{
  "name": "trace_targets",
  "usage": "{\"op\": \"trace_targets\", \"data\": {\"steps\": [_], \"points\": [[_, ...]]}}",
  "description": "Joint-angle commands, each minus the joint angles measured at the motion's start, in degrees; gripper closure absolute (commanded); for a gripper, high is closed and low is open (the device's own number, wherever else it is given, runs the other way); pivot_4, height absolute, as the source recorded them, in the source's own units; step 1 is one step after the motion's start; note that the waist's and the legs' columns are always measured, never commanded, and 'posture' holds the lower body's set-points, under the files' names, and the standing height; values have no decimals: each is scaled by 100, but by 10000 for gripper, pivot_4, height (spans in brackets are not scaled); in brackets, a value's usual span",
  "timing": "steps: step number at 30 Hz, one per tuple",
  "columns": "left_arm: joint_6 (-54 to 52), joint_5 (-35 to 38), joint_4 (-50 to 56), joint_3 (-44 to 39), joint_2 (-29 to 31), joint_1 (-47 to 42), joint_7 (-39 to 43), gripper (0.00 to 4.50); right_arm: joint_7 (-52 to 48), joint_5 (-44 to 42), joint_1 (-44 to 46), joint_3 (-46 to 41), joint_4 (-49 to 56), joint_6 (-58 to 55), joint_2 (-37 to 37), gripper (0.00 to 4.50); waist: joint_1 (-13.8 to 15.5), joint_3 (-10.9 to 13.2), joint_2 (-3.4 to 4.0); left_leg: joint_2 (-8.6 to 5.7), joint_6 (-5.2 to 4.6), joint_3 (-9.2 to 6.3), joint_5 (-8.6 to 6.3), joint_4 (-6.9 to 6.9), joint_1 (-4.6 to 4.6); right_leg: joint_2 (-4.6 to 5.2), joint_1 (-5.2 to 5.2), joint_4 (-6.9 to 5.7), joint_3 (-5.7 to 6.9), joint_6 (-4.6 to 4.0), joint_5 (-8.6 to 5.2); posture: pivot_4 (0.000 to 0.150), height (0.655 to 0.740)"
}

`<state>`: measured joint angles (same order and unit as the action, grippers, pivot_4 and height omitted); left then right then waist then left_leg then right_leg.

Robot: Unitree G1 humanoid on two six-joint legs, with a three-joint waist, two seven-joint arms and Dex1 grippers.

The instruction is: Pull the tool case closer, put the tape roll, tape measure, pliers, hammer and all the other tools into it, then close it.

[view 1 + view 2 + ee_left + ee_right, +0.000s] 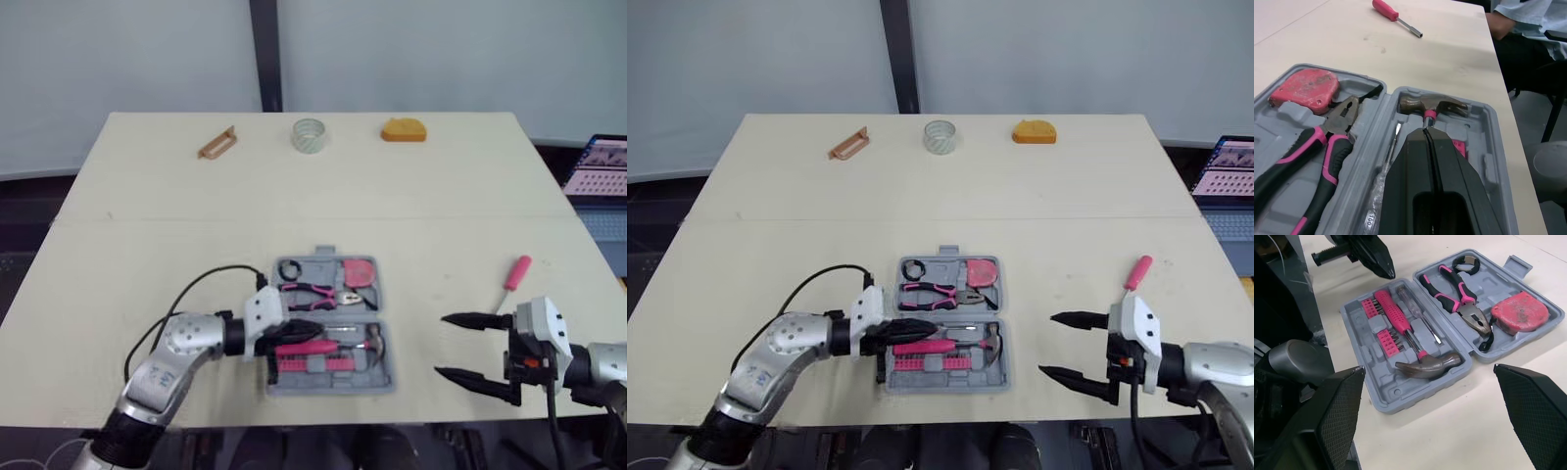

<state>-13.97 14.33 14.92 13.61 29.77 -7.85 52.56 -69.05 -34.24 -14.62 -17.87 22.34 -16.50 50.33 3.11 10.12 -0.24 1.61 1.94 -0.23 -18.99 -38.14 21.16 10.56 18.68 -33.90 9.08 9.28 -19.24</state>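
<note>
Open grey plastic tool case (1386,387) at near edge of pale table (294,186), pink-handled hammer (1432,104) seated inside. Left gripper (1426,133) jaws pressed together over hammer handle; contact unclear. Right gripper (441,345) spread wide, empty, beside case.

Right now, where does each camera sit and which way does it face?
Left eye view: on the head, facing forward and down over the table; both arms show, left gripper over the tool case, right gripper open beside it.
Right eye view: same scene from the other eye.
Left wrist view: looks along its shut fingers into the tool case at the hammer.
Right wrist view: looks between its spread fingers at the open tool case.
Both wrist views share hammer, pliers, tape measure.
</note>
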Motion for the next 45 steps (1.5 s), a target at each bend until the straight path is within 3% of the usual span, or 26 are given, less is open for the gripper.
{"op": "trace_targets", "data": {"steps": [1, 20, 35, 45], "points": [[480, -186, -181, 128, -134, -89, 8, 44639, -95, -123, 84, -63, 79, 20, 21, 0, -1, 0, 0, 0, 0, 0, 0, 0, 1, 0, 0, 0, 0, 0, 0, 1500, 7400], [1591, -976, -1496, 565, -500, -219, -56, 44639, -4, -99, 17, -189, 137, -4, 11, 0, -12, 0, 0, 0, 0, 1, 0, 1, -1, -1, 1, -1, 1, 1, 0, 1500, 7400], [1619, -1354, -1946, 746, -485, -193, -114, 44639, 29, -118, -68, -310, 187, -49, 23, 0, -11, -3, 4, 0, 0, 2, 0, 1, -4, -1, -1, -1, 0, 1, 0, 1500, 7400], [1492, -1637, -2273, 996, -435, -136, -193, 44639, 57, -138, -124, -389, 260, -119, 18, 0, 5, -34, 47, 0, 0, 2, 0, 1, -12, 0, -10, 1, 0, 1, 1, 1500, 7400]]}}
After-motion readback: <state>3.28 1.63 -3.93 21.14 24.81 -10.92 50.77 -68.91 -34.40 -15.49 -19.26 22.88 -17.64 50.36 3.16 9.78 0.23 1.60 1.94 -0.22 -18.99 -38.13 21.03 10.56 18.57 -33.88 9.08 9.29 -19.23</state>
